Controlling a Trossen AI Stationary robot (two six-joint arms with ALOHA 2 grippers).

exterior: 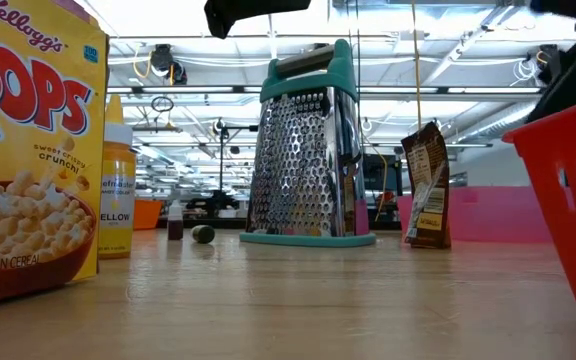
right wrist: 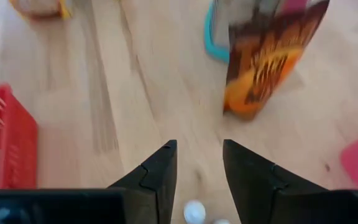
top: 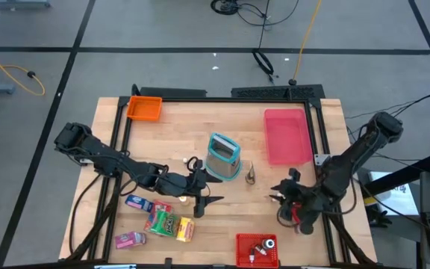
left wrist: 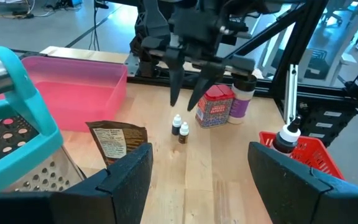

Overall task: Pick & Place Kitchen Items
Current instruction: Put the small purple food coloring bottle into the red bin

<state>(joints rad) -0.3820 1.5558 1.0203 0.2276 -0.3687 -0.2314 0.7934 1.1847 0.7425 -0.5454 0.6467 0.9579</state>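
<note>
Below right gripper (right wrist: 198, 163), white bottle (right wrist: 194, 212) cut off.

The table (top: 222, 217) is pale, matt wood. The grater (exterior: 303, 150) has shiny perforated metal sides (its handle and base are smooth teal plastic). The tray (left wrist: 79, 84) looks glossy pink plastic.

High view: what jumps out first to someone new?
The teal-framed box grater standing at the table's centre, with a brown snack packet upright just right of it. Next, the flat pink tray at the far right and the cluster of colourful snack packets near the front left. The right gripper hovers over two tiny bottles, fingers apart.
</note>
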